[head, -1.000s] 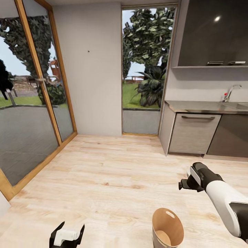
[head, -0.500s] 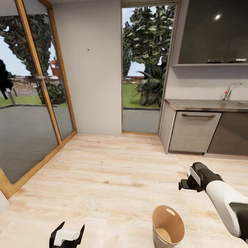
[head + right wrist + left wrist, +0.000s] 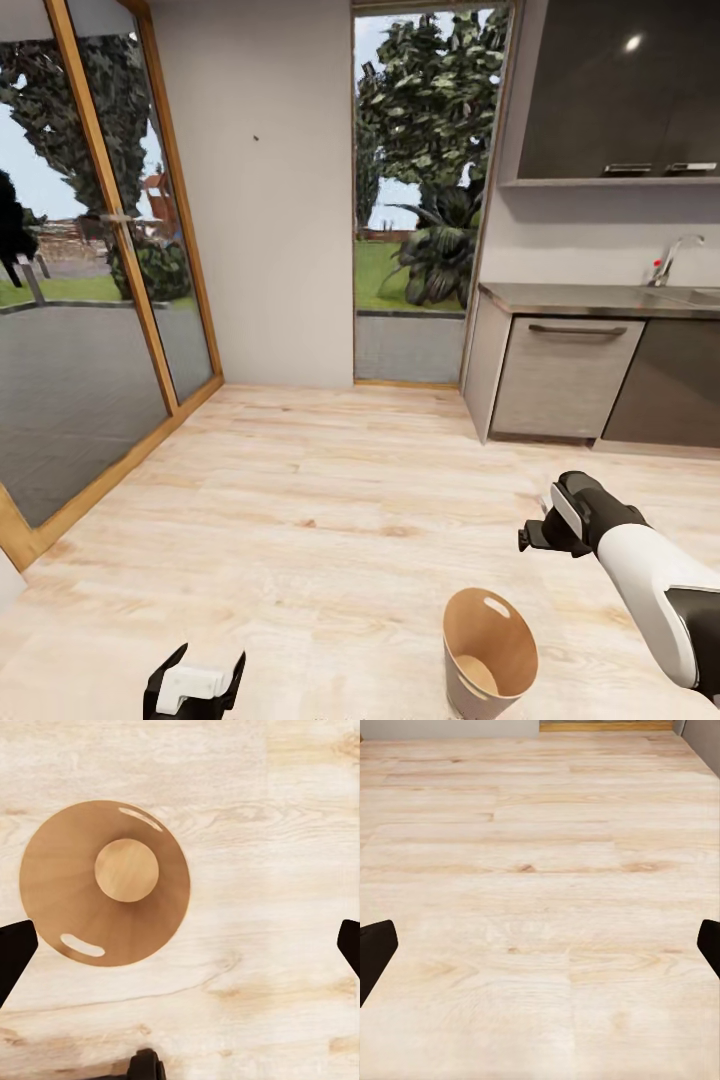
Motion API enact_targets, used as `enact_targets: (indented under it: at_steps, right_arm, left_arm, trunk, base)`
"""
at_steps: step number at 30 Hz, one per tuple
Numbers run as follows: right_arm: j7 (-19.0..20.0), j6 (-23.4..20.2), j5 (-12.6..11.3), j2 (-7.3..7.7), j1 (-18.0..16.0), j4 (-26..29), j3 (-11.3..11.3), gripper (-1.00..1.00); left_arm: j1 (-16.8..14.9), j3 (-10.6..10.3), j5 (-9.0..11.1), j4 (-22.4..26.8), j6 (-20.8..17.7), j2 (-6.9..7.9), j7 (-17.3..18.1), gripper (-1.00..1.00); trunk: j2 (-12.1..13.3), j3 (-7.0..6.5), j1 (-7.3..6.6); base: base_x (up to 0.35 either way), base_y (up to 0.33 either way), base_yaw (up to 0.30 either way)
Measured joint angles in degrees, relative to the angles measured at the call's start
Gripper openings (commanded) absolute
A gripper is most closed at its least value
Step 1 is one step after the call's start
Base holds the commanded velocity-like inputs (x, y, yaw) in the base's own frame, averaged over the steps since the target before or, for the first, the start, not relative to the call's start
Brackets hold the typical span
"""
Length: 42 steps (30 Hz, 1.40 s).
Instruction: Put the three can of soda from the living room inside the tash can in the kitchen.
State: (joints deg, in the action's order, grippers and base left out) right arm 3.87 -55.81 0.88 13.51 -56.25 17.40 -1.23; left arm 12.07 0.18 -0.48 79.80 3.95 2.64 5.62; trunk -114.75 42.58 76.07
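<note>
- Right gripper (image 3: 535, 537): held above the pale wood floor (image 3: 330, 500), with its fingers spread wide, nothing between them; the dark fingertips (image 3: 15, 952) appear at opposite edges of the right wrist view.
- Left gripper (image 3: 195, 685): low at the near edge of the head view, its fingers likewise wide apart and bare, with only floor planks beneath.
- Tash can (image 3: 490, 655): stands upright on the floor, near and below the right gripper. Seen from above (image 3: 105, 881), its brown wood-look interior holds nothing; two oval handle cut-outs sit near the rim, and the outside is pale grey-beige.
- Right arm (image 3: 650, 590): white forearm extending forward, with a dark wrist.
- Kitchen surroundings: grey cabinets (image 3: 565, 380), a steel counter with tap (image 3: 672, 258), and wood-framed glass doors (image 3: 100, 260).
</note>
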Motion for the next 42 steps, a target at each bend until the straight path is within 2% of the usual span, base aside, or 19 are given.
enact_targets:
  at_steps: [28,42]
  right_arm:
    - [0.0,0.0,0.0,0.16,0.0,0.0,0.0,1.0]
    - [0.0,0.0,0.0,0.2,0.1,0.0,0.1,1.0]
  left_arm:
    - [0.0,0.0,0.0,0.0,-0.1,0.0,0.0,1.0]
    - [-0.1,0.0,0.1,-0.6,-1.5,0.09,0.0,1.0]
  trunk:
    - [-11.2,5.03,6.15]
    - [-16.8,7.54,9.23]
  base:
    - [0.0,0.0,0.0]
    - [0.0,0.0,0.0]
